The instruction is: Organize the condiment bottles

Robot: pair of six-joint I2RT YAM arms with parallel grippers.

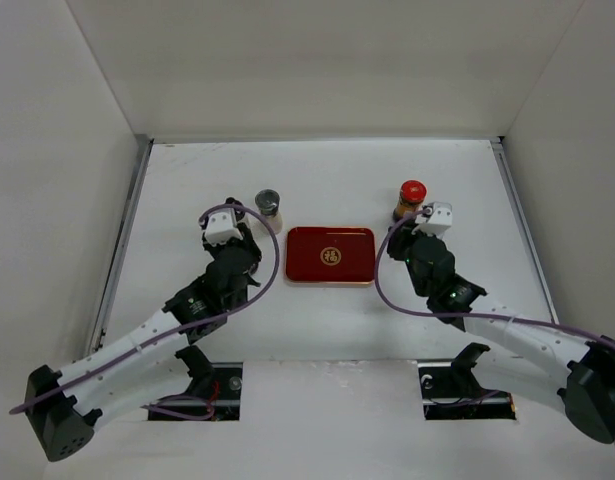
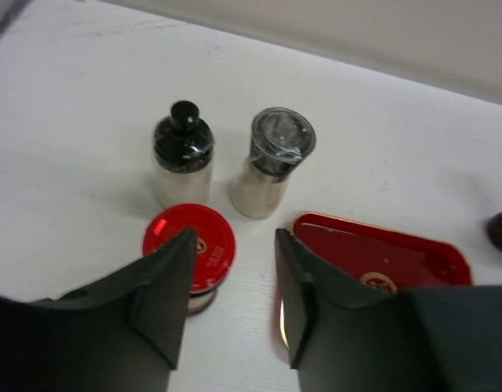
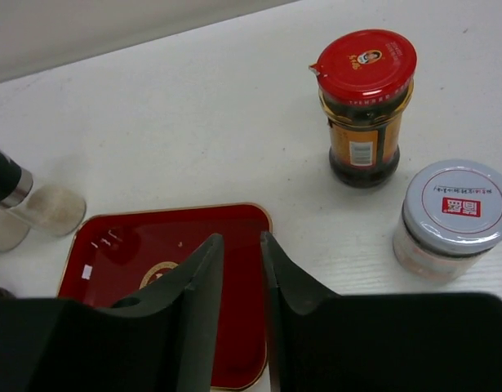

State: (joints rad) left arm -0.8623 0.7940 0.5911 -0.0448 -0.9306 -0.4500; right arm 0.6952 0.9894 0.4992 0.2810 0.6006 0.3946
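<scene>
- The condiment bottles stand upright on the bench (image 1: 187, 330) in two groups, one at each short end of the red tray (image 2: 357, 245).
- Left group: a black-capped shaker (image 2: 184, 151) with a pale body and a clear-topped grinder (image 2: 275, 159) with pale contents stand side by side. The left red-capped jar (image 2: 203, 243) stands nearer the camera.
- Right group: the right red-capped jar (image 3: 365, 106) has dark brown contents and an orange label. The white-lidded jar (image 3: 453, 214) has a pale body and stands just beside it, nearer the arm.
- The left gripper (image 2: 234, 237) hovers over its group with its jaws drawn in and a small gap between them, holding nothing. One finger hides part of the left red-capped jar.
- The right gripper (image 3: 241, 238) has its jaws close together over the tray's edge and grips nothing.
- The tray is flat, gold-rimmed and bears a gold emblem. It lies between the groups with no bottle on it.
</scene>
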